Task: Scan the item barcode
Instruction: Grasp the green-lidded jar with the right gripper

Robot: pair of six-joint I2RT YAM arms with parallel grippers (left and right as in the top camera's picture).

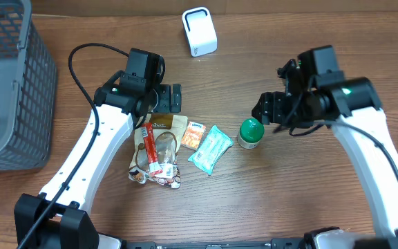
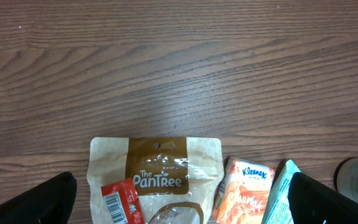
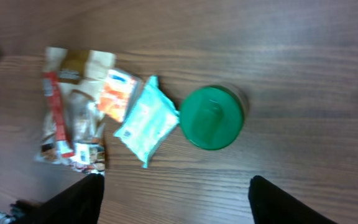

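Observation:
Several small items lie in a row mid-table: a brown PanTree bag [image 1: 163,135] [image 2: 156,174] with a red barcode stick pack [image 1: 148,149] [image 2: 122,201] on it, an orange Kleenex packet [image 1: 193,135] [image 2: 244,190], a teal wipes packet [image 1: 211,149] [image 3: 146,121], and a green-lidded jar [image 1: 251,133] [image 3: 213,117]. The white scanner [image 1: 200,31] stands at the back. My left gripper [image 1: 166,98] [image 2: 182,208] hovers open above the bag's top edge. Just right of the jar, my right gripper [image 1: 267,108] [image 3: 179,205] is open, holding nothing.
A grey wire basket [image 1: 5,83] fills the far left of the table. A black cable [image 1: 81,59] loops behind the left arm. Crumpled snack wrappers [image 1: 159,177] lie at the near end of the pile.

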